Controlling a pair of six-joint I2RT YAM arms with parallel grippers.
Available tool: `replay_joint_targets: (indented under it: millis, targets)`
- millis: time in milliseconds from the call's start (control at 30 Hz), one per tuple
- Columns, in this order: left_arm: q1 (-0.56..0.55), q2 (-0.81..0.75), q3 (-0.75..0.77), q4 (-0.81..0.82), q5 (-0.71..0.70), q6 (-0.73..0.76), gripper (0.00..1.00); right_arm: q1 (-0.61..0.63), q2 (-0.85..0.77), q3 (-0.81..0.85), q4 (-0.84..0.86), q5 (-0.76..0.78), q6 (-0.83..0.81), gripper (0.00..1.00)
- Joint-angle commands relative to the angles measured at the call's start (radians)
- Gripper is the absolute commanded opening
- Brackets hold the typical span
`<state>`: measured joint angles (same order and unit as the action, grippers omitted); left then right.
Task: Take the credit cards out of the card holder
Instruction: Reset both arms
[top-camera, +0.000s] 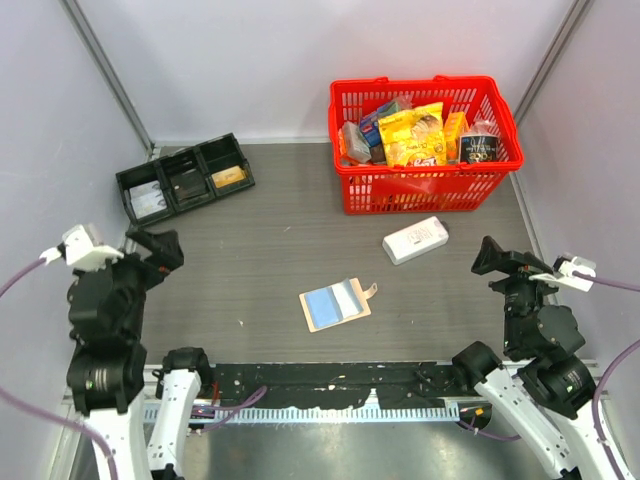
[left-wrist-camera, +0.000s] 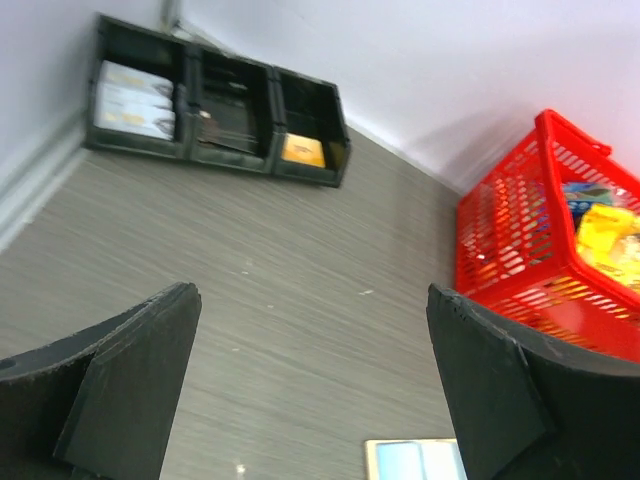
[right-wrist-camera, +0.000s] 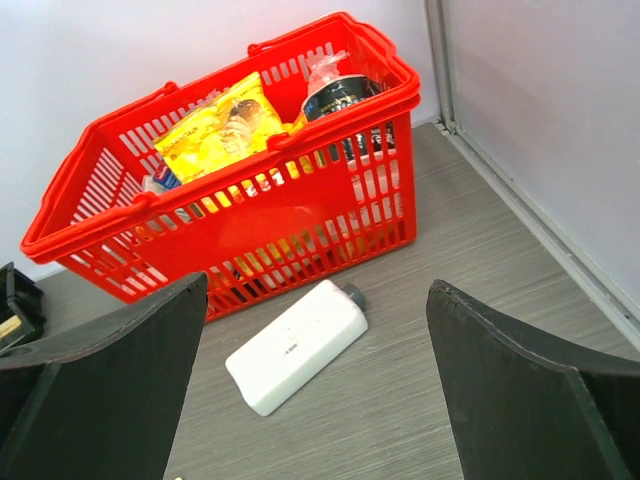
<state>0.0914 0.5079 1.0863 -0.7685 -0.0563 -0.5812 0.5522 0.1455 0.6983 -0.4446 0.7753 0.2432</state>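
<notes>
Top view: card holder (top-camera: 335, 304) lies flat on the grey worktop (top-camera: 270, 225), near centre, a bit toward 6 o'clock. Blue and grey panels face up, small tan tab at its 2 o'clock corner. Can't tell cards from panels. Left fingers (top-camera: 163, 246) at 9 o'clock of the holder, well apart from it, spread and holding nothing. Right fingers (top-camera: 489, 256) at 3 o'clock, also well apart, also released. White bottle (top-camera: 415, 240) lies at 1 o'clock of the holder. Red basket (top-camera: 420, 188) full of snack packs at 1 o'clock of the worktop, black tray (top-camera: 185, 178) at 10 o'clock.

Left wrist: left fingers (left-wrist-camera: 130, 380) wide apart, bare worktop (left-wrist-camera: 300, 260) between them. Holder's edge (left-wrist-camera: 415, 460) at 6 o'clock, tray (left-wrist-camera: 215, 100) at 11, basket (left-wrist-camera: 520, 250) at 3.

Right wrist: right fingers (right-wrist-camera: 110, 380) wide apart, empty. Bottle (right-wrist-camera: 297, 345) on its side between them, basket (right-wrist-camera: 250, 230) just beyond at 12. Holder not in this view.
</notes>
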Motion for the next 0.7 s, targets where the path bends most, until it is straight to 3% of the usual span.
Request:
replay_joint_targets:
  millis: [0,267,667]
  targets:
    - [-0.053,-0.074,0.014,-0.232,-0.203,0.149,1.0,-0.003,-0.047,-0.037,0.052,0.065,-0.067,0.94]
    - [-0.082,-0.114,0.011,-0.264,-0.332,0.132,1.0,-0.005,-0.139,-0.105,0.075,0.11,-0.068,0.94]
    - [-0.139,-0.12,0.0,-0.238,-0.327,0.142,1.0,-0.005,-0.118,-0.103,0.063,0.105,-0.05,0.93]
